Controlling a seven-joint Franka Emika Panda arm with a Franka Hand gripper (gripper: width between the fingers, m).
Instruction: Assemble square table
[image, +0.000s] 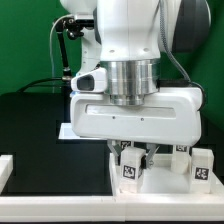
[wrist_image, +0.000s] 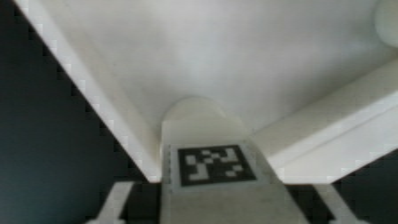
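Exterior view: the white arm fills most of the frame, its hand (image: 143, 153) lowered to the black counter (image: 40, 130) near the front edge. Several small white leg blocks stand upright below and beside the hand, each with a black-and-white tag on its face; one (image: 131, 168) stands under the hand towards the exterior view's left, another (image: 201, 166) further to the exterior view's right. The hand's two fingers reach down among them. A long white border rail (image: 60, 190) runs along the counter's front edge.

Wrist view: a leg block (wrist_image: 212, 150) lies directly ahead of the hand, centred between the two fingers, its tagged end facing the camera. Beyond it spreads the broad white surface of the square table slab (wrist_image: 231, 50), with a raised rim crossing at an angle.

State of the hand: the fingers sit close on either side of the leg block, partly drawn together; they pinch it between them.
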